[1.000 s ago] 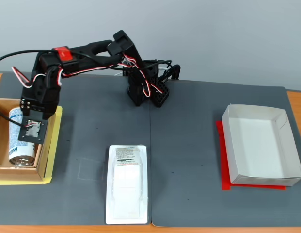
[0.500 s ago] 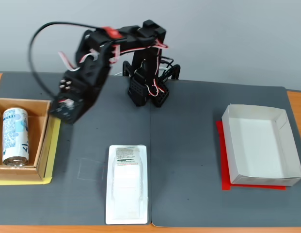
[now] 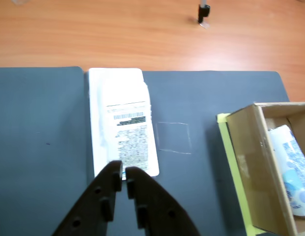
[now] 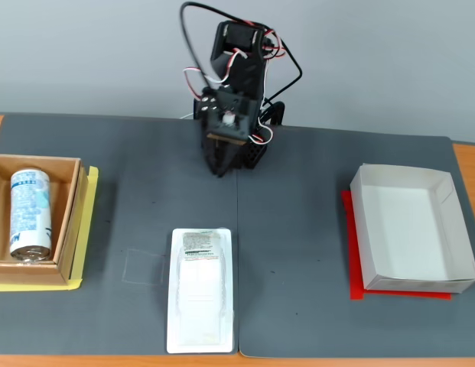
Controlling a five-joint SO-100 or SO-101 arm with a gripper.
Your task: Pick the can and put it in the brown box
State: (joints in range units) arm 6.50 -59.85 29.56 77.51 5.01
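The can (image 4: 30,214), white with light-blue graphics, lies on its side inside the brown box (image 4: 72,218) at the left edge of the fixed view. Nothing touches it. In the wrist view the brown box (image 3: 250,162) sits at the right with part of the can (image 3: 292,169) showing inside. My gripper (image 4: 222,170) hangs shut and empty near the arm's base at the back centre, well away from the box. From the wrist, the gripper (image 3: 122,172) has its dark fingers closed together over the near end of a white tray package.
A flat white tray package (image 4: 200,289) lies on the dark mat at front centre, and shows in the wrist view (image 3: 124,125) too. A white paper box (image 4: 409,229) stands on a red sheet at right. A yellow sheet (image 4: 38,285) lies under the brown box.
The arm has swung from over the brown box at left back to the centre rear and folded up. The can was let go and stays lying in the box.
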